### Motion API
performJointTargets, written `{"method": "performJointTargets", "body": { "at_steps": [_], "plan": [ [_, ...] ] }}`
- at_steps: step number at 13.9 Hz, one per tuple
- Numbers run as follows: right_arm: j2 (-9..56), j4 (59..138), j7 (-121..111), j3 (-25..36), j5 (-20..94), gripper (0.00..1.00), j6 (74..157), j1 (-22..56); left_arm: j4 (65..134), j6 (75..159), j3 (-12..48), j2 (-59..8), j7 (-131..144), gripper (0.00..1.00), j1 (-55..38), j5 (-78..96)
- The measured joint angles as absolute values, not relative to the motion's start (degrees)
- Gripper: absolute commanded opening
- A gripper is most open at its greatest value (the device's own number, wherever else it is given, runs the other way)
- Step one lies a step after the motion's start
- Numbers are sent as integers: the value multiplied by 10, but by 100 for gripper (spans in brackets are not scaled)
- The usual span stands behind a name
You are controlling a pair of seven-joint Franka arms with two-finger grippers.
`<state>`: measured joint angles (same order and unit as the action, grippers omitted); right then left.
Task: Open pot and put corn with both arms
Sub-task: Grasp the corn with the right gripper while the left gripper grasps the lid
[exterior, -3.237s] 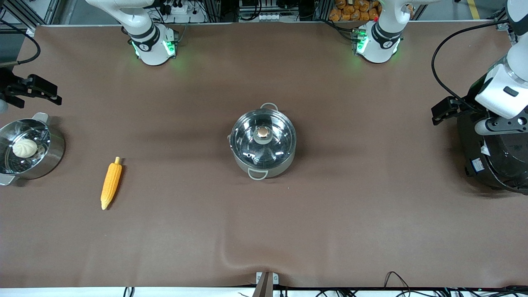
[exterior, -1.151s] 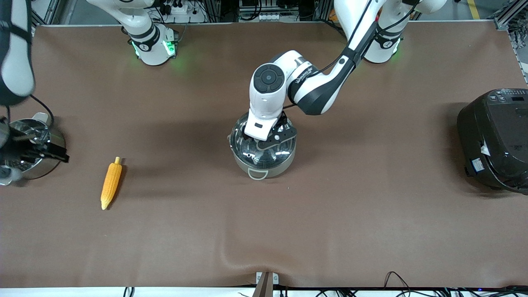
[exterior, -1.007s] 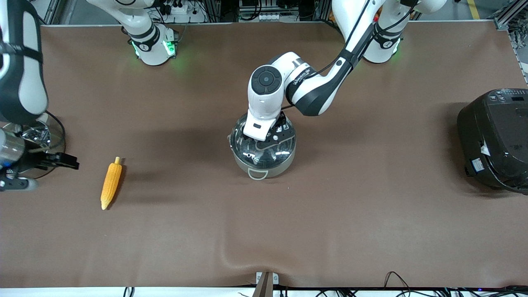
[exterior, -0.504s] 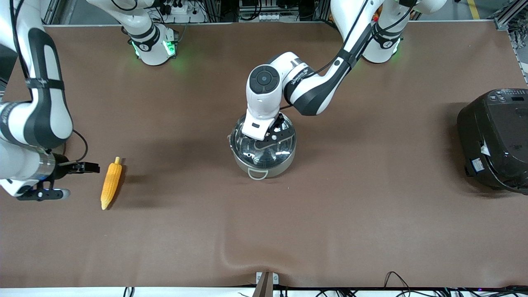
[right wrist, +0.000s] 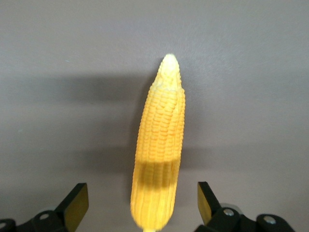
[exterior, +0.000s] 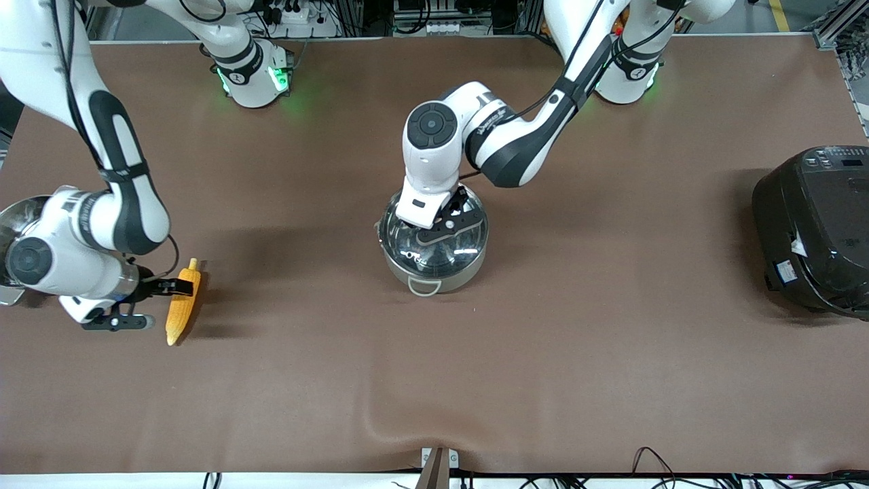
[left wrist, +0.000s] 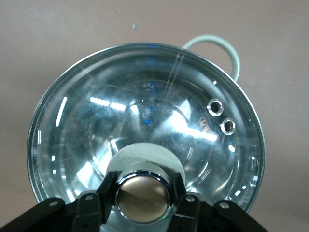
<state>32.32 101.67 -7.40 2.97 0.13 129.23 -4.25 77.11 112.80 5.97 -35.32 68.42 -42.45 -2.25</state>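
- Centrally placed on the brown table (exterior: pixel 577 326): the pot (exterior: pixel 432 261), steel, round, with its glass lid (exterior: pixel 448 251) on.
- Over the pot's lid: the left gripper (exterior: pixel 440 221), reaching in from the left arm's base; fingers (left wrist: pixel 107 195) set on both sides of the tan knob (left wrist: pixel 142 199) in the left wrist view, pressed against its chrome rim, so closed on the knob.
- Lid seated on the pot rim all round, one loop handle (left wrist: pixel 217 50) showing past its edge in the left wrist view; another loop handle (exterior: pixel 424 287) on the pot's side nearer the front camera.
- Well apart from the pot, toward the right arm's end of the table: the corn (exterior: pixel 182 303), lying flat, pointed tip nearer the front camera than its stalk end.
- At the corn's stalk end, low over the table: the right gripper (exterior: pixel 175 287), spread wide; in the right wrist view the fingertips (right wrist: pixel 77 200) on either side of the cob's thick end with a gap to the corn (right wrist: pixel 159 150) on both sides, not touching.
- Farther from the pot than the corn, mostly hidden by the right arm: a steel steamer pot (exterior: pixel 15 219).
- At the left arm's end of the table, well apart from the pot: a large black rice cooker (exterior: pixel 811 227), lid down.
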Motion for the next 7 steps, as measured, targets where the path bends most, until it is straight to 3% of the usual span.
{"method": "performJointTargets", "body": {
  "at_steps": [4, 7],
  "plan": [
    [359, 1017, -75, 31, 1, 100, 1346, -55, 767, 1044, 54, -276, 608, 0, -384, -27],
    [375, 1017, -75, 31, 1, 100, 1363, -59, 810, 1021, 53, -209, 514, 0, -304, -29]
  ]
}}
